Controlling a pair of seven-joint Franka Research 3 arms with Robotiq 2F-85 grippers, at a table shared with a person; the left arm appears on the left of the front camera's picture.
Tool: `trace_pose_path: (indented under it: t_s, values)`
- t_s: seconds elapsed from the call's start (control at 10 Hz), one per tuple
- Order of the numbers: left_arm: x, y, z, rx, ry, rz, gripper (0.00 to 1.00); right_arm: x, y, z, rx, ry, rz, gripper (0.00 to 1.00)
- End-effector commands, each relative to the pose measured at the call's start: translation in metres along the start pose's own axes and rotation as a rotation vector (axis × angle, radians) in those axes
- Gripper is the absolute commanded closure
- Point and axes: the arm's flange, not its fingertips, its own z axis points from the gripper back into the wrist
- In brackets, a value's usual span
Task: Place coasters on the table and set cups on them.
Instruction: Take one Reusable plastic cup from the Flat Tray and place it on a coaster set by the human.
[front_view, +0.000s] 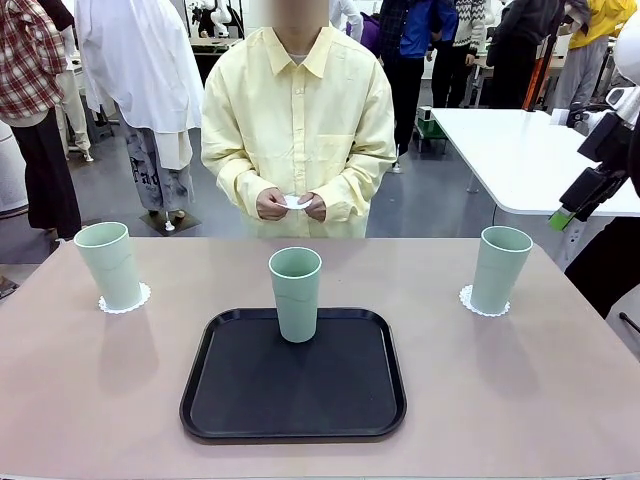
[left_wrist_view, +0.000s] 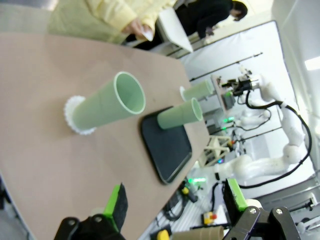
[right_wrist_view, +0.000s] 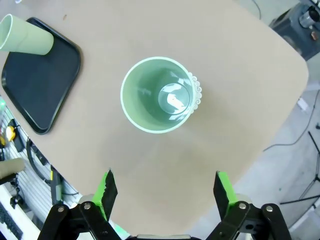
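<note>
My left claw (left_wrist_view: 175, 192) and right claw (right_wrist_view: 165, 182) hung wide open, empty — the third cup (front_view: 296, 290) stood on the tray (front_view: 220, 400), apparently because its coaster (front_view: 294, 201) was in the person's hands (front_view: 270, 206).

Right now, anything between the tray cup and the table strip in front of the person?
Nothing visible stands between them. The cup sits on the tray; the third coaster is in the person's hands, not yet on the table.
</note>
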Motion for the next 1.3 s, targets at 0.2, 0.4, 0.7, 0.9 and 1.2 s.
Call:
trace_pose_path:
  t_s: [0.2, 0.4, 0.7, 0.9, 1.2]
  values:
    - [0.000, -0.002, 0.002, -0.005, -0.004, -0.004, 0.00, -0.001, 0.000, -0.002, -0.010, 0.005, 0.020, 0.00]
    - [0.000, -0.002, 0.002, -0.005, -0.004, -0.004, 0.00, -0.001, 0.000, -0.002, -0.010, 0.005, 0.020, 0.00]
    - [0.000, -0.002, 0.002, -0.005, -0.004, -0.004, 0.00, -0.014, 0.012, 0.009, 0.041, 0.035, -0.078, 0.00]
    - [0.000, -0.002, 0.002, -0.005, -0.004, -0.004, 0.00, -0.042, 0.020, 0.033, 0.096, 0.027, -0.272, 0.00]
    - [0.000, -0.002, 0.002, -0.005, -0.004, -0.004, 0.00, -0.088, -0.032, 0.055, 0.461, -0.144, -0.354, 0.00]
